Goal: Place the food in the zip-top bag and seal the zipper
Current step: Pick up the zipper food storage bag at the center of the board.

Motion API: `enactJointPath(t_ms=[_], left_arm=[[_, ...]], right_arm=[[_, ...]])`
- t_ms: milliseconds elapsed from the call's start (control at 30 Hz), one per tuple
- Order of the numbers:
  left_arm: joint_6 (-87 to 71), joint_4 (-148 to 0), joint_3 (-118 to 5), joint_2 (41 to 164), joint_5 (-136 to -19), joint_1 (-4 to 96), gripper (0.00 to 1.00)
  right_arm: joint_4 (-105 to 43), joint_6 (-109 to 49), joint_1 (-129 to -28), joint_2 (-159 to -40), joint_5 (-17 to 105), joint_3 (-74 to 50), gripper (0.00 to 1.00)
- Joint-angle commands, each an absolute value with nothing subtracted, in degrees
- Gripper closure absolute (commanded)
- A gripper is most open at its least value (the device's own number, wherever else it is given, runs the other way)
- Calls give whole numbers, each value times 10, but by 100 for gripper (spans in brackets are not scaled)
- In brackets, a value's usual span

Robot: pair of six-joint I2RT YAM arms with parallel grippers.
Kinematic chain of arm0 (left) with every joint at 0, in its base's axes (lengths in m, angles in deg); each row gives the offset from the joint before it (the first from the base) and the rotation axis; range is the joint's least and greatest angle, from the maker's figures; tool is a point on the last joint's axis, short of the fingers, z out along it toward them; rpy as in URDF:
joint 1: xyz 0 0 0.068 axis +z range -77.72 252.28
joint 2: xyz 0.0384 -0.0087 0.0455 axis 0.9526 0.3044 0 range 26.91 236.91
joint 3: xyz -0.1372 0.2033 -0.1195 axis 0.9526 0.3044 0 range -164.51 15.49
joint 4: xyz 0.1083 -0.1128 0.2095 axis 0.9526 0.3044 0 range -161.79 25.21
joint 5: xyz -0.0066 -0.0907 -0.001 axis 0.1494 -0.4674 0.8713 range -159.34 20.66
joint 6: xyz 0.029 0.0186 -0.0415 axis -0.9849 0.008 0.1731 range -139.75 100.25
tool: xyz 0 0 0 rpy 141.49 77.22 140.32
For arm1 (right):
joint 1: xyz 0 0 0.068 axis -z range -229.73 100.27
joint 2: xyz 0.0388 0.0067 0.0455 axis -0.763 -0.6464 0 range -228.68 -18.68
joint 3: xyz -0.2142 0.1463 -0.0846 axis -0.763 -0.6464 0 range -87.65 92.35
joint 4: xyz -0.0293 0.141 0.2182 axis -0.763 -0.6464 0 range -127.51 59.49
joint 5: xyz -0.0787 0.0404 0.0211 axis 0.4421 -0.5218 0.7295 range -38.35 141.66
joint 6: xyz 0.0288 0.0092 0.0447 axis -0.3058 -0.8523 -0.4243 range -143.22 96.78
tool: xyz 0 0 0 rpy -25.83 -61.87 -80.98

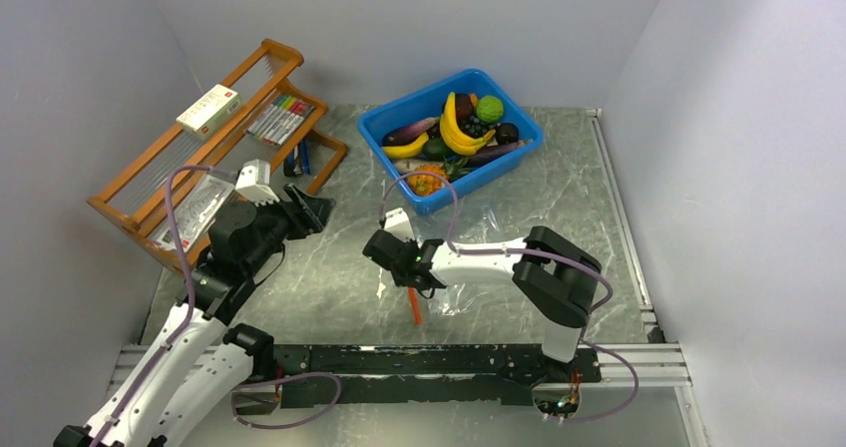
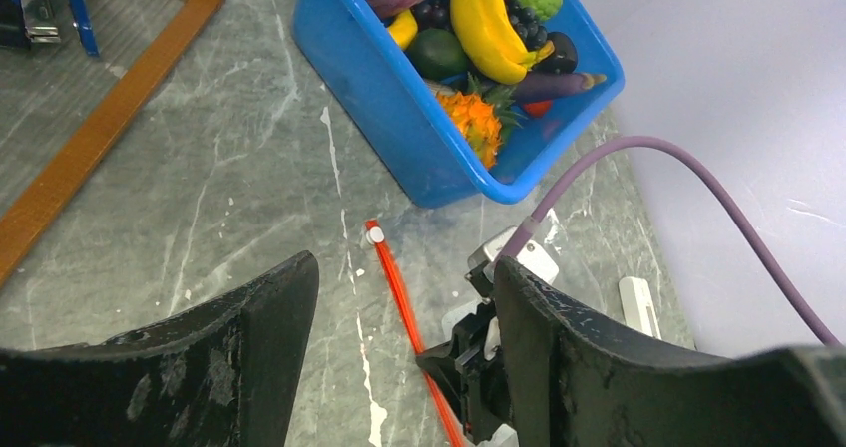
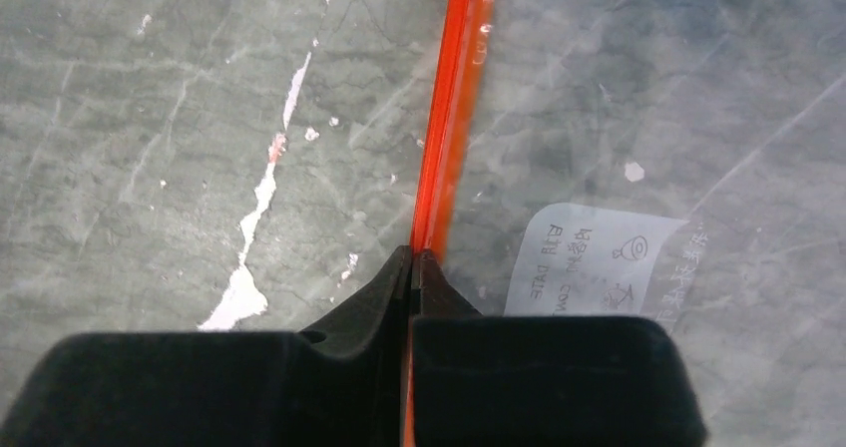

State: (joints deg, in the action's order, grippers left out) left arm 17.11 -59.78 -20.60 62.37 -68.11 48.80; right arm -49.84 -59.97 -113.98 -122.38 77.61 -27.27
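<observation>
The food lies in the blue bin (image 1: 384, 120): a yellow banana bunch (image 1: 457, 128), a bumpy green ball (image 1: 489, 109), dark grapes (image 1: 473, 126) and an orange piece (image 1: 426, 181). The banana (image 2: 484, 28) also shows in the left wrist view. The clear zip-top bag (image 1: 489, 229) lies flat on the table in front of the bin, with nothing seen inside. My right gripper (image 1: 411, 285) is shut on its red-orange zipper (image 3: 454, 118) at the bag's left edge. The bag film (image 3: 678, 98) carries a white label. My left gripper (image 2: 399, 307) is open and empty, above the table left of the zipper (image 2: 399, 287).
A wooden rack (image 1: 150, 183) with markers and a white box stands at the back left. The blue bin (image 2: 399, 138) is at the back centre. A black rail (image 1: 419, 359) runs along the near edge. White walls close in both sides.
</observation>
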Motion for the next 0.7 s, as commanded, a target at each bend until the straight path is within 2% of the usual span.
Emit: enactJointPath(t_ms=[0, 233, 667], left_arm=[[171, -613, -201, 630, -703, 485, 36], [209, -657, -158, 671, -753, 485, 38], [310, -853, -53, 802, -906, 485, 51]], right_arm=[[-471, -570, -1138, -1186, 773, -327, 100], [-353, -558, -1129, -1066, 697, -397, 100], [-346, -564, -1123, -975, 726, -424, 100]])
